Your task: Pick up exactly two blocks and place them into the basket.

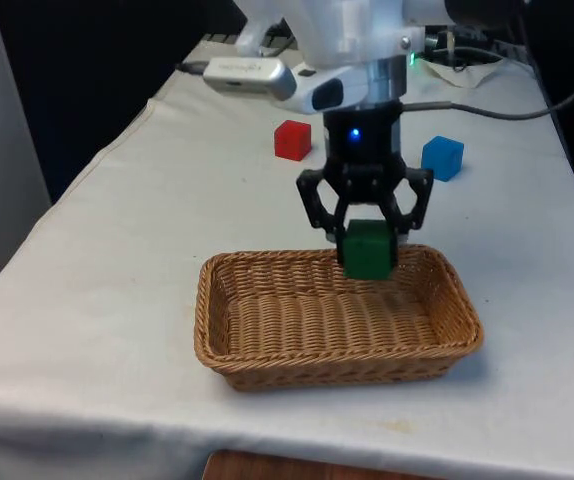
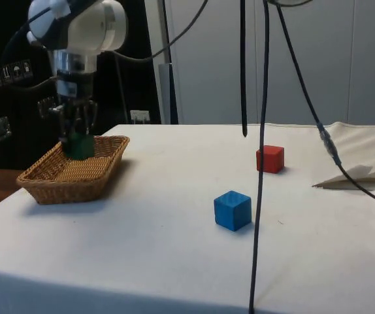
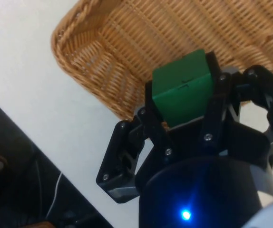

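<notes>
From the front, the black two-finger gripper (image 1: 369, 240) is clamped on a green cube block (image 1: 369, 250), holding it above the far rim of the rectangular woven wicker basket (image 1: 267, 345). A red cube block (image 1: 292, 140) and a blue cube block (image 1: 442, 157) sit well apart on the white cloth (image 1: 147, 260) beyond the basket.

From the side, the gripper (image 2: 78, 140) hangs over the basket (image 2: 63, 183) with the green block (image 2: 80, 146); the blue block (image 2: 232, 210) lies nearer the camera than the red one (image 2: 270, 159).

At the wrist, the fingers (image 3: 212, 107) pinch the green block (image 3: 183, 88) over the basket's weave (image 3: 127, 42).
</notes>
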`<state>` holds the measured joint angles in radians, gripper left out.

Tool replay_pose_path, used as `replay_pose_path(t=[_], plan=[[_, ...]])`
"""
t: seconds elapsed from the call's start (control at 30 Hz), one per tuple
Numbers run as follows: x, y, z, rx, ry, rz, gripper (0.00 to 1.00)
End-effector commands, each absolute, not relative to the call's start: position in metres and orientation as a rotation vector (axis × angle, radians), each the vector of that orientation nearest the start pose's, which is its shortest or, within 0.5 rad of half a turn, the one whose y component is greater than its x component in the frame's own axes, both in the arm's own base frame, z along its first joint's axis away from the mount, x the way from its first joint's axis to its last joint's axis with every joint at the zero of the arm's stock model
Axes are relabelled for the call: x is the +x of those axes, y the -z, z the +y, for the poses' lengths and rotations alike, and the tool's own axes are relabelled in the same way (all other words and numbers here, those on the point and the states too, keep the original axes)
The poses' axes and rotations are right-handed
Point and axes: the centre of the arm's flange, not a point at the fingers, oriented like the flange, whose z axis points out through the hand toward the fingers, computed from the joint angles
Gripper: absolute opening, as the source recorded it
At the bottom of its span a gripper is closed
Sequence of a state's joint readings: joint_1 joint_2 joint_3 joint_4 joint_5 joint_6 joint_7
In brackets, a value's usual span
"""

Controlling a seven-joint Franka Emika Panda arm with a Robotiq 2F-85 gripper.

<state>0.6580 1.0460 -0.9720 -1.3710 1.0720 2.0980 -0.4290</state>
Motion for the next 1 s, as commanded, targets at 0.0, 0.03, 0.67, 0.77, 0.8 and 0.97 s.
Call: replay_pose_path(t=[0.0,0.03,0.67,0.77,0.8,0.97], plan=[[0.75,-0.256,0.009,-3.009,0.287,0.095,0.0],[0.75,-0.256,0.009,-3.009,0.287,0.095,0.0],[0.762,-0.206,0.031,-2.98,0.3,0.069,0.0],[0.763,-0.204,0.03,-2.98,0.303,0.071,0.25],[0.763,-0.203,0.03,-2.98,0.304,0.07,0.36],[0.764,-0.202,0.03,-2.981,0.303,0.068,0.76]])
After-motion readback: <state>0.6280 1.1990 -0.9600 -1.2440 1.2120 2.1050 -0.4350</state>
